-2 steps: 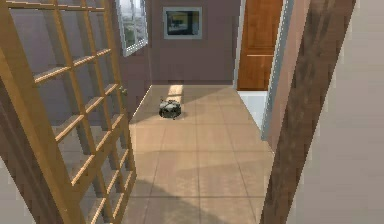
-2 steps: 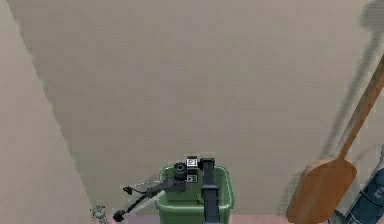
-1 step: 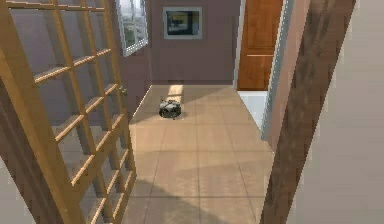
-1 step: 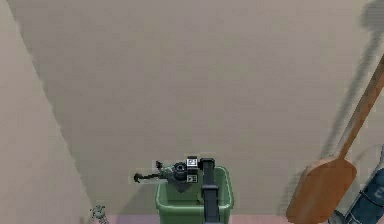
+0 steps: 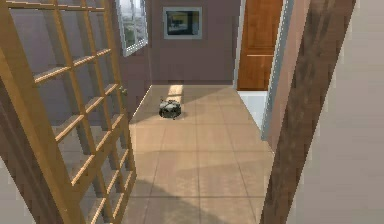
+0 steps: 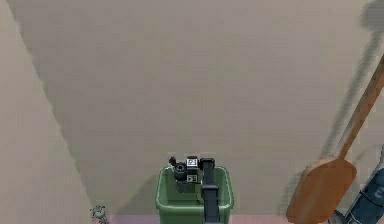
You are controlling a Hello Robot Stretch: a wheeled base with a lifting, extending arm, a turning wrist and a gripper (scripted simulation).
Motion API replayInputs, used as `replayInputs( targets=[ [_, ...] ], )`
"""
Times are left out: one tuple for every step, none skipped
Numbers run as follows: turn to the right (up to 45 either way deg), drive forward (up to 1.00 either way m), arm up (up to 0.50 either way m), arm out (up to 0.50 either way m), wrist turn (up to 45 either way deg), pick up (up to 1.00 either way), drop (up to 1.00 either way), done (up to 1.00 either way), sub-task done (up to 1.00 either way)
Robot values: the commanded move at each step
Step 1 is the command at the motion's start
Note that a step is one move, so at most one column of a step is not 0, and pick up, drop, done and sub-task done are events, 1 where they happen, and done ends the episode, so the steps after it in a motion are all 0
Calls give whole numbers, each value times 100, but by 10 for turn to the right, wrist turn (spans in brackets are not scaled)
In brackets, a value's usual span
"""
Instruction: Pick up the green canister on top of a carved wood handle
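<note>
We look down a hallway with a tan tiled floor (image 5: pixel 200 150) and a mauve end wall (image 5: pixel 200 60). In the arm side view a plain beige wall (image 6: pixel 180 70) rises behind everything.

A tall open lattice of pale wooden bars (image 5: pixel 70 120) stands close on the forward view's left. A dark brown wooden post (image 5: pixel 310 110) leans across its right. An orange-brown wooden door (image 5: pixel 260 40) sits at the far end, right of the middle. A white-framed window (image 5: pixel 132 25) is in the left wall, and a framed picture (image 5: pixel 182 22) hangs on the end wall. On the floor below that picture lies a small round dark object (image 5: pixel 172 108) with a pale top, well apart from the lattice.

At the arm side view's right, a brown wooden paddle with a long thin handle (image 6: pixel 322 190) slants up toward the top corner.

The task's thing, a dark green boxy canister with rounded corners (image 6: pixel 175 200), sits at the bottom middle of the arm side view. The picture's edge cuts its base, so we cannot tell what it rests on. The dark square arm (image 6: pixel 211 195) rises in front of its right half.

The gripper (image 6: pixel 182 175) shows at the canister's top edge. With the canister right behind the claw, we cannot tell whether it holds anything.

A tiny grey object (image 6: pixel 98 212) lies near the bottom left, too small to name.
</note>
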Motion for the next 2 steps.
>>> replayInputs(
  targets=[
    [0, 0, 0, 0, 240, 0, 0, 0, 0],
    [0, 0, -30, 0, 0, 0, 0, 0, 0]
  ],
)
